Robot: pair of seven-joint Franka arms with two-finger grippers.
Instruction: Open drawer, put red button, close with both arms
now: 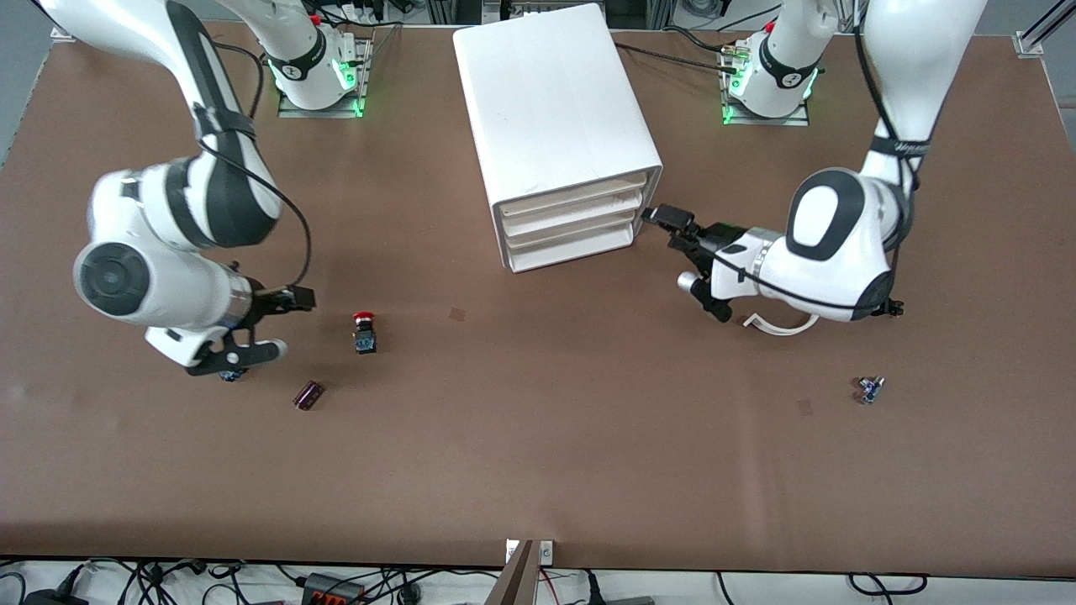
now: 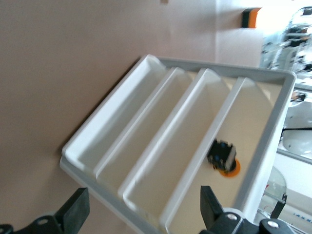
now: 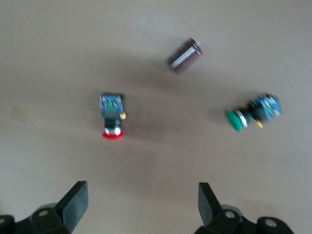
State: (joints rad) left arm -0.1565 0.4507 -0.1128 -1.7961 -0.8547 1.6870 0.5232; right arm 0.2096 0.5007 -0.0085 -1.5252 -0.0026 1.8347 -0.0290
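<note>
Status, as I read it: nothing done yet. Top drawer (image 1: 578, 195) of the white cabinet (image 1: 555, 126) looks shut; red button (image 1: 364, 331) stands on the table (image 1: 538, 454), nearer the front camera than the cabinet, toward the right arm's end.

Left gripper (image 1: 664, 220): jaws spread, empty, level with the drawer fronts.

Right gripper (image 1: 273, 323): jaws spread, empty, high above the table.

Left to do, I judge: open, load, close.

View notes: right wrist alone shows a green button (image 3: 251, 114) (hidden under my gripper from the front); it and the front view show a dark cylinder (image 3: 185, 56); left wrist shows an orange-capped button (image 2: 224, 157) inside the cabinet.
</note>
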